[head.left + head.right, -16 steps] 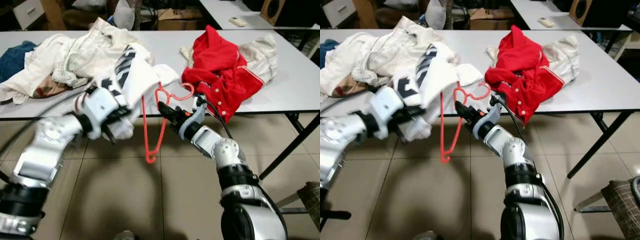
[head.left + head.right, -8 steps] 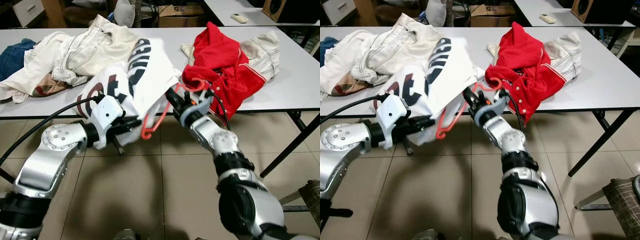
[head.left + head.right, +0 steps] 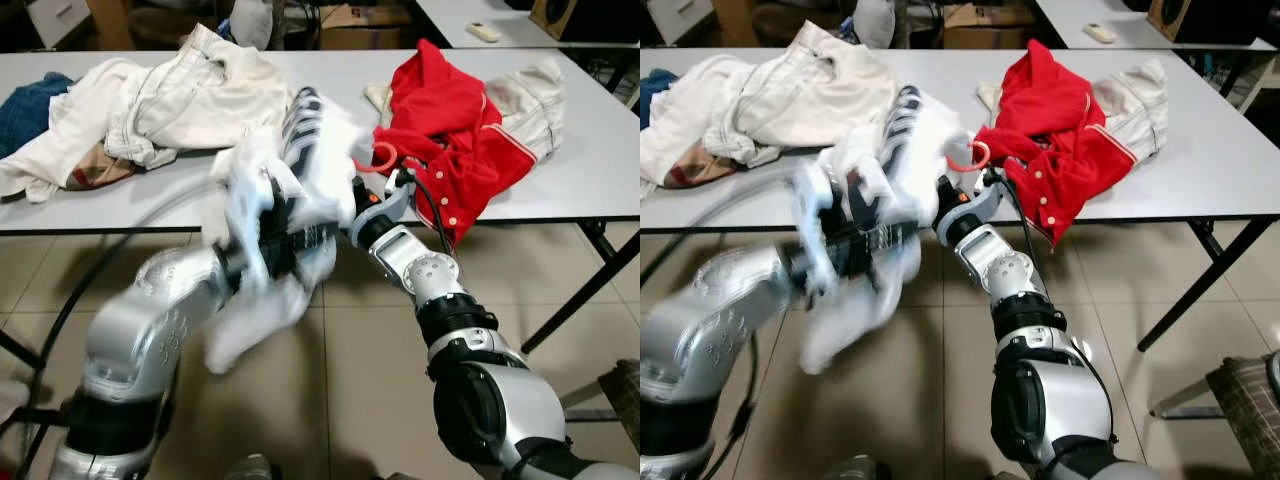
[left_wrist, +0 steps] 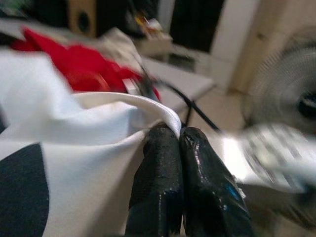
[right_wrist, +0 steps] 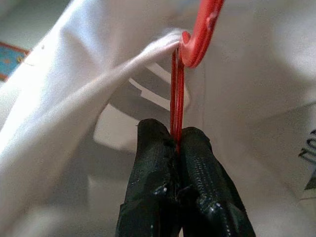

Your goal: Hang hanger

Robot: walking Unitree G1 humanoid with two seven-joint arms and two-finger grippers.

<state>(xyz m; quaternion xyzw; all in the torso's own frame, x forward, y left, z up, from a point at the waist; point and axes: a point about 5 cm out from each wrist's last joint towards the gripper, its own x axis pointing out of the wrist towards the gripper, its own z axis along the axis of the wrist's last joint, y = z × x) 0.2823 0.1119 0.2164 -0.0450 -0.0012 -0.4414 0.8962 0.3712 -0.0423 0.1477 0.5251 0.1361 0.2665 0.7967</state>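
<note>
Several garments lie on the long white table (image 3: 590, 170): a cream pile (image 3: 150, 105) toward its left end, a red shirt (image 3: 450, 140) toward its right end, and between them, hanging off the front edge, the white printed shirt (image 3: 300, 170) that both arms are working.

At that front edge the left gripper (image 4: 180, 148) is pinched tight on a fold of the white shirt, and its arm is blurred. Just beside it, toward the red shirt, the right gripper (image 5: 177, 143) is clamped flat on the thin red wire of the hanger (image 3: 383, 157), right under the hook.

Most of the hanger is buried in the white cloth. Its hook pokes out above the table's edge and curls toward the red shirt. The long axis cannot be read directly; judging by the wire leaving the jaws, it probably runs from the hook down into the shirt, toward the left arm.

Likely risks: a hard tug by the left arm could drag the shirt off one shoulder of the hanger, twist the thin wire in the narrow pinch, or snag the hook on the red shirt.
</note>
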